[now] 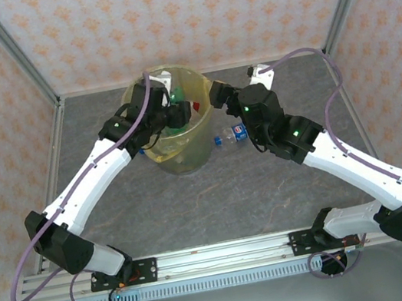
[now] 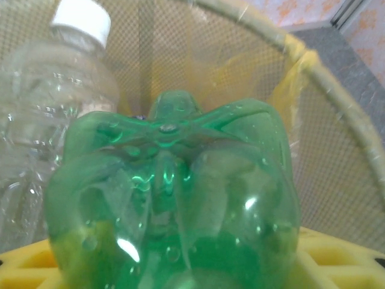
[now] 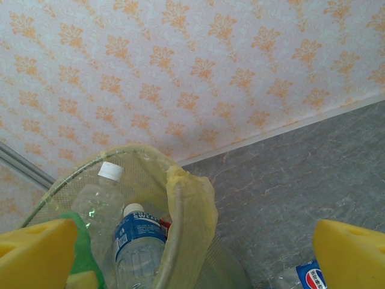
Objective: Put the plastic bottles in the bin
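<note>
Green, yellow and orange all over!
The green bottle [image 2: 171,198] glows emerald, the clear bottle [image 2: 54,90] wears a white cap, the bin [image 1: 183,161] liner is translucent yellow; walls [image 3: 210,60] carry orange floral sprigs on pale pink, and the table [image 3: 313,174] is marbled grey.

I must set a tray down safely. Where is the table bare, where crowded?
Bare: the table between the arms, nearer than the bin; also the far left corner. Crowded: the bin, with the left gripper over it, the right gripper at its rim, a bottle lying right of it.
</note>
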Tool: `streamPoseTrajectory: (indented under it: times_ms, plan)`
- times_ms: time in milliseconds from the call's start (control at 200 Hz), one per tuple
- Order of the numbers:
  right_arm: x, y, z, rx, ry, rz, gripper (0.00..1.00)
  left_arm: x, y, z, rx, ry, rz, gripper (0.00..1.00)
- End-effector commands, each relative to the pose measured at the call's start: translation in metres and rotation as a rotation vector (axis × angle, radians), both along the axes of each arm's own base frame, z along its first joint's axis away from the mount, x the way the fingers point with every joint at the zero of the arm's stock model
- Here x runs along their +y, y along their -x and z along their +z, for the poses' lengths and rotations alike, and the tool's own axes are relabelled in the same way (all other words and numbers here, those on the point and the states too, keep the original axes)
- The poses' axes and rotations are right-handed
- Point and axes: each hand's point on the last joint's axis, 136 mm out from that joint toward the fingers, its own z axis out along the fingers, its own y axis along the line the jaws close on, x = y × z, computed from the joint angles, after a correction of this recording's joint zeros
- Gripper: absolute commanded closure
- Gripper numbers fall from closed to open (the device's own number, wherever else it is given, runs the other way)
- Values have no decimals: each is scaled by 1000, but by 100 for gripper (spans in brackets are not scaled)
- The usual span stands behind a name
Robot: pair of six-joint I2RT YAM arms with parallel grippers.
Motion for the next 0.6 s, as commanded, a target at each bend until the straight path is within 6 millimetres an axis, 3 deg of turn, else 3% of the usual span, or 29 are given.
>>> streamPoseTrajectory:
  times_ms: [0,285,380,425,596]
  plan:
    - [-14,2,17,-36,-10,-41,0,-1,9,14,-35,49,-7,28]
    - [-14,2,15,-29,-9,-46,0,5,1,54,-124,108,47,16]
    - [-15,3,11,-21,-8,-49,0,9,-6,67,-154,142,72,16]
    - [-21,8,19,-39,-30,-51,0,13,-10,72,-163,161,86,17]
    - [-21,10,18,-30,-28,-45,0,23,-21,76,-170,207,112,21]
